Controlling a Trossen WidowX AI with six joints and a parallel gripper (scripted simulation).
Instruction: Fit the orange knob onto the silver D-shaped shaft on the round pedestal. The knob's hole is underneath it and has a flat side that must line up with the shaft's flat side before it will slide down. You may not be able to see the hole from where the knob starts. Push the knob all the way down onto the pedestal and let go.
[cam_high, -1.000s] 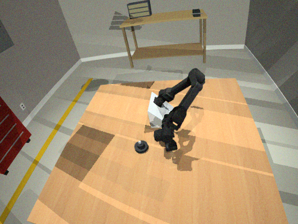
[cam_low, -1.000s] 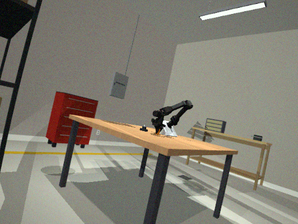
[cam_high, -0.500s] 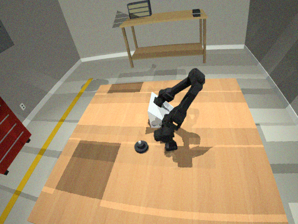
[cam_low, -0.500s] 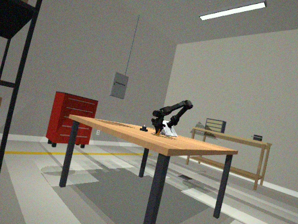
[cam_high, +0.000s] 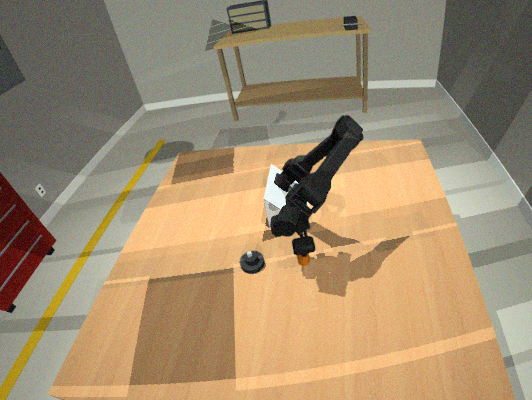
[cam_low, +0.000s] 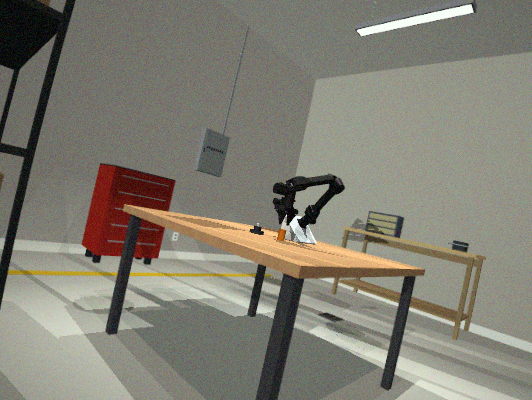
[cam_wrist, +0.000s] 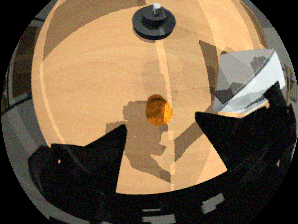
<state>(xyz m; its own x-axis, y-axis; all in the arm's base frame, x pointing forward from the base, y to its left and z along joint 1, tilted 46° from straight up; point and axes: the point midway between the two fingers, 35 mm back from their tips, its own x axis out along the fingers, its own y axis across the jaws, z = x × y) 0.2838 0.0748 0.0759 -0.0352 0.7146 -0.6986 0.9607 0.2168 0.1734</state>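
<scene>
one pedestal (cam_high: 252, 262) beside knob (cam_high: 302, 259), seemingly apart

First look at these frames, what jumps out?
The orange knob on the wooden table, right below the open gripper, with nothing holding it. A little to its side stands the dark round pedestal with its silver shaft bare. Off the table, the red tool cabinet stands by the wall.

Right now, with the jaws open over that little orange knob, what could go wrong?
The orange knob stands on the table, apart from the round pedestal, and the gripper holds nothing, so the fitting is not done. A regrasp could tip or nudge the small knob. Its hole is hidden underneath, so its flat side may not line up with the shaft and it could jam.
</scene>
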